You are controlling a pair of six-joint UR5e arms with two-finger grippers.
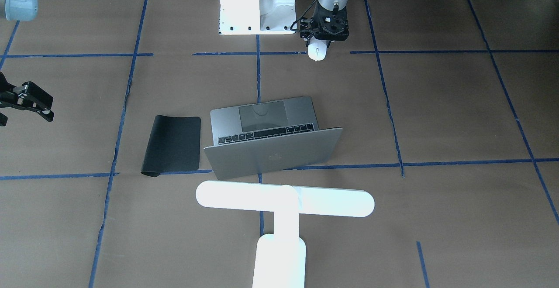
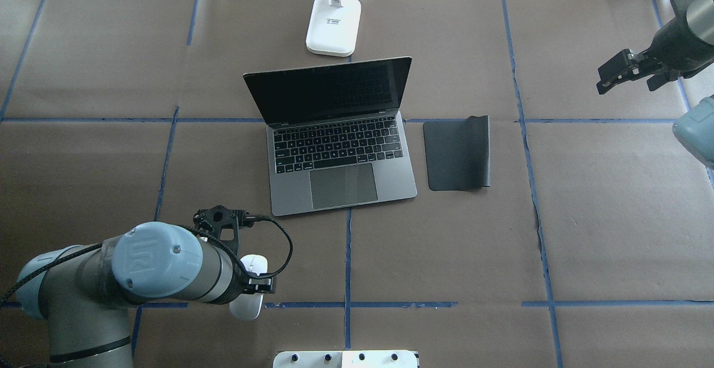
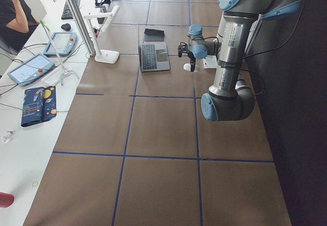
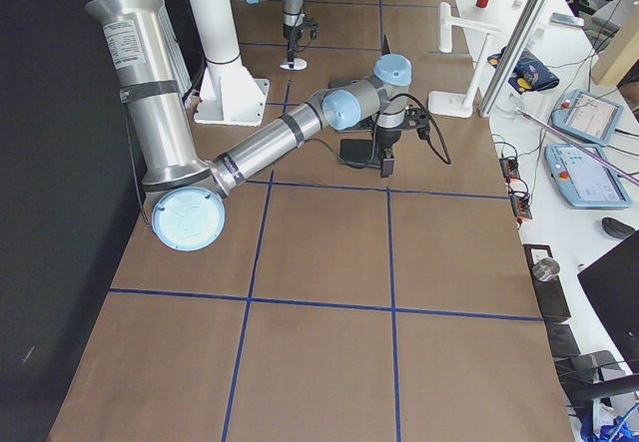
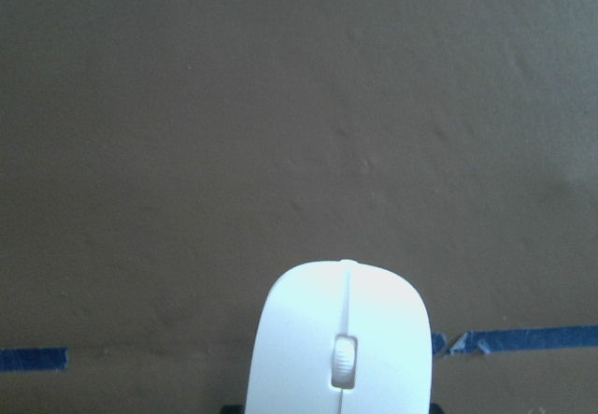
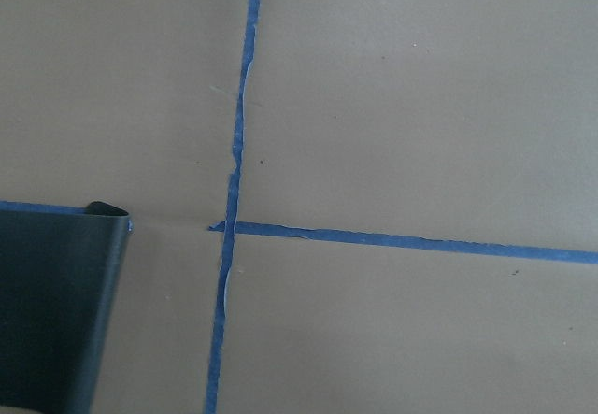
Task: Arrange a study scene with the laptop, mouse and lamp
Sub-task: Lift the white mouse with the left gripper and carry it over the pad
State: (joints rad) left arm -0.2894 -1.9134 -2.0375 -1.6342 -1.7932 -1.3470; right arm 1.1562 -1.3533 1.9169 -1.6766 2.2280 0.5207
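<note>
The mouse [image 5: 341,344] is found nearest the robot, at about 7 o'clock from the laptop [image 2: 340,156] and well apart from it, beside a blue tape line [image 2: 390,304] on the brown paper-covered table [image 2: 585,234]. The left gripper [image 2: 251,285] is seen clamped on the mouse, one black finger [image 2: 263,285] pressed against its side. The mouse's scroll wheel and centre line are turned toward 12 o'clock in the wrist view. The mouse is raised off the table. The white robot base [image 2: 346,358] is noted at 5 o'clock from the mouse, at the table's near edge. The laptop is recorded at the middle of the table, lid open and upright, screen dark, keyboard and trackpad facing the robot. A black mouse pad [image 2: 456,153] is laid just beside the laptop at its 3 o'clock, not touching it, with its outer edge curled upward. The lamp [image 1: 284,198] is placed at 12 o'clock from the laptop, just behind the lid, its base pointing away from the robot and its horizontal bar lying across, parallel to the lid. The right gripper [image 2: 627,81] is observed at 2 o'clock from the mouse pad, well apart from it and above the table, its fingers spread apart and nothing between them.
</note>
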